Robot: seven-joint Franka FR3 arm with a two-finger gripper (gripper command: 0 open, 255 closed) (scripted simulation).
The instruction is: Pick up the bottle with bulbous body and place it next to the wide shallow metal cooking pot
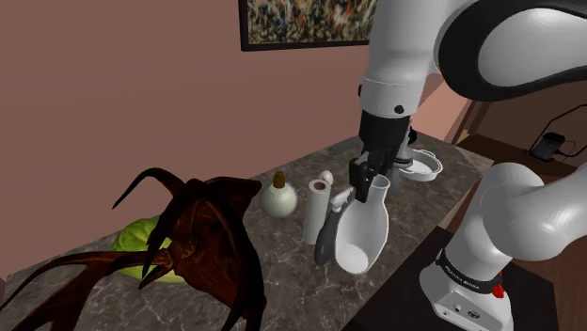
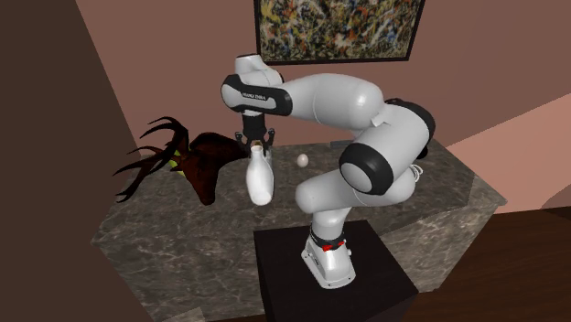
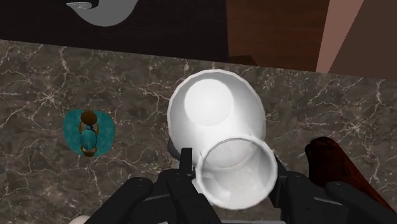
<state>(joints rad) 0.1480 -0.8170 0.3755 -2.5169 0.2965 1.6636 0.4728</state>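
Item 1: gripper (image 1: 374,177), black; fingers (image 3: 186,167) pinching the neck of the white bottle (image 1: 363,228) from both sides. I see its bulbous body below the fingertips, upright, over the dark marble counter (image 1: 301,277).
Item 2: wide shallow pot (image 1: 425,167), pale grey, on the counter near the fingers, on their far side and apart from the bottle.
Item 3: white cylinder (image 1: 315,212) and dark handle (image 1: 328,235), beside the bulbous body.
Item 4: small round flask (image 1: 278,196), brown stopper, farther off.
Item 5: dark red antlered head (image 1: 202,240), well apart from the fingers.
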